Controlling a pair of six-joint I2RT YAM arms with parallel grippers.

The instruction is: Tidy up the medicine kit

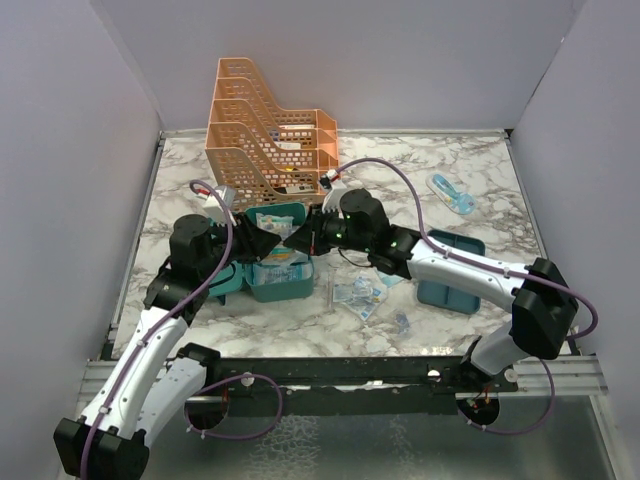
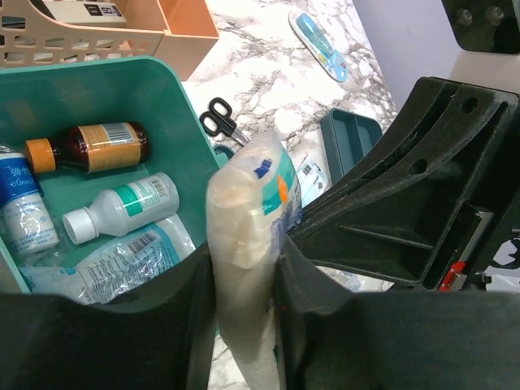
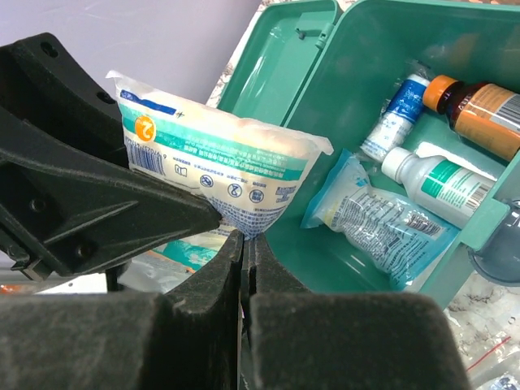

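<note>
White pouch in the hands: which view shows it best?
Right wrist: the white pouch faces the camera, print visible, lower corner pinched. Left wrist shows it edge-on; top external hides it where left hand and right hand meet.

Marble tbl (image 1: 450,170): kit (image 1: 255,291), rack (image 1: 265,130), tray (image 1: 455,296), packets (image 1: 358,296)

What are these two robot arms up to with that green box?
The two arms meet over the open box. The left gripper is closing and the right gripper is shut on one white packet, so this looks like a handover, or the two placing it together. Inside the box lie a brown bottle, a white bottle and some sachets. The tray sits apart to the right, and loose packets lie on the table.
</note>
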